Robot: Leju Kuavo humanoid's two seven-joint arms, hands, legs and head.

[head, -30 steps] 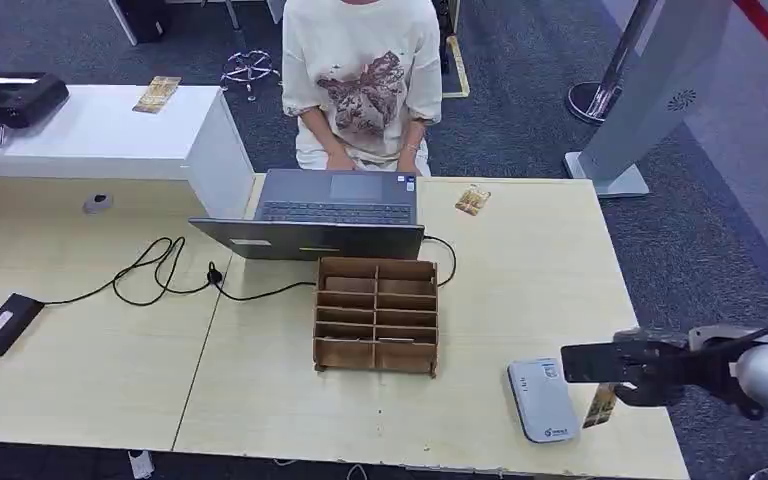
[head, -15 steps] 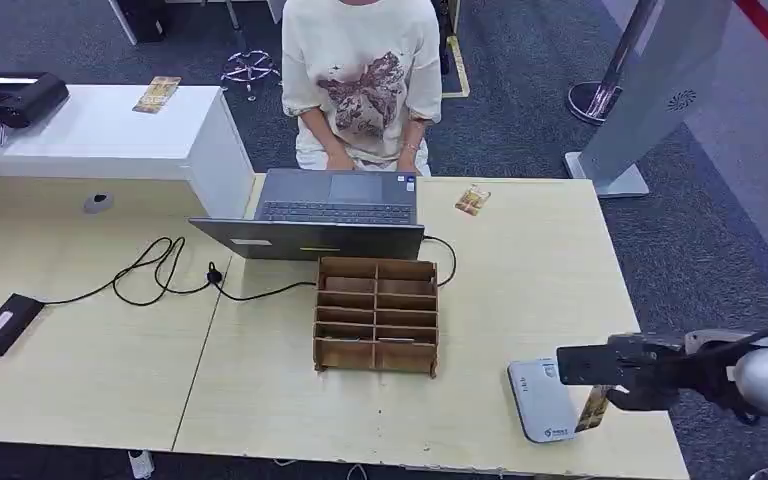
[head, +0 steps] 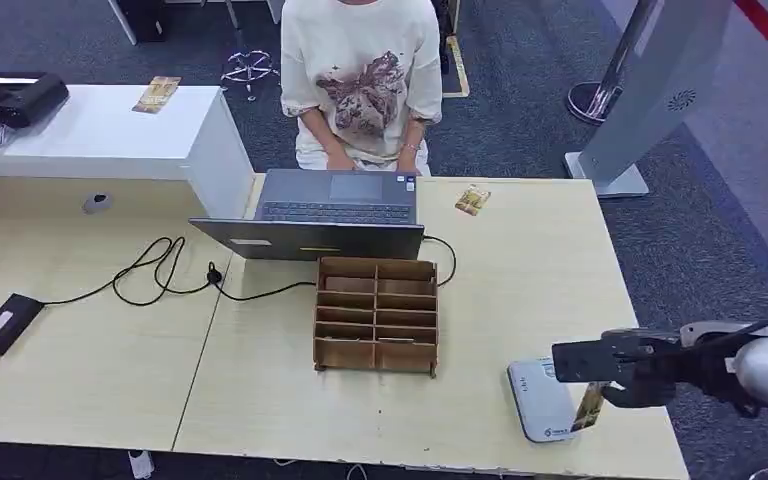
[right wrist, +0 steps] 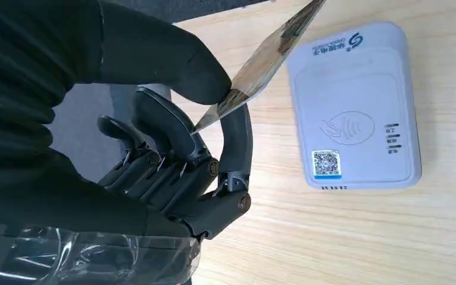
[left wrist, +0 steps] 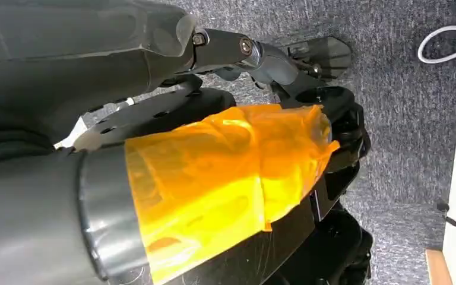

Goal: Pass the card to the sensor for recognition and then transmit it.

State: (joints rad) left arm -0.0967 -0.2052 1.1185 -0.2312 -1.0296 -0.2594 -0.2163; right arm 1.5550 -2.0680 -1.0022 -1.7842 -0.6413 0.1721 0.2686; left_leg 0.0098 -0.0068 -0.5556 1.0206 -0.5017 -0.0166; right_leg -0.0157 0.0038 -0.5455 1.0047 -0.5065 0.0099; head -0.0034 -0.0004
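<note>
My right hand (head: 628,378) pinches a brown patterned card (head: 589,407) between its thumb and a finger, just above the table's near right corner. The card (right wrist: 261,59) hangs on edge at the right side of the white card reader (head: 541,399), its lower corner over the reader's edge. The reader (right wrist: 354,107) lies flat on the table, with a contactless symbol and a QR sticker on its face. The left wrist view looks at grey carpet past dark body parts, and whether my left hand is among them I cannot tell.
A wooden slotted organiser (head: 377,314) stands mid-table, with an open laptop (head: 325,212) behind it and a seated person (head: 363,80) at the far side. Another card (head: 471,200) lies beside the laptop. Cables (head: 160,268) and a black box (head: 2,322) lie at the left.
My right hand has moved left with the card, bringing it from beside the reader to over the reader's right edge.
</note>
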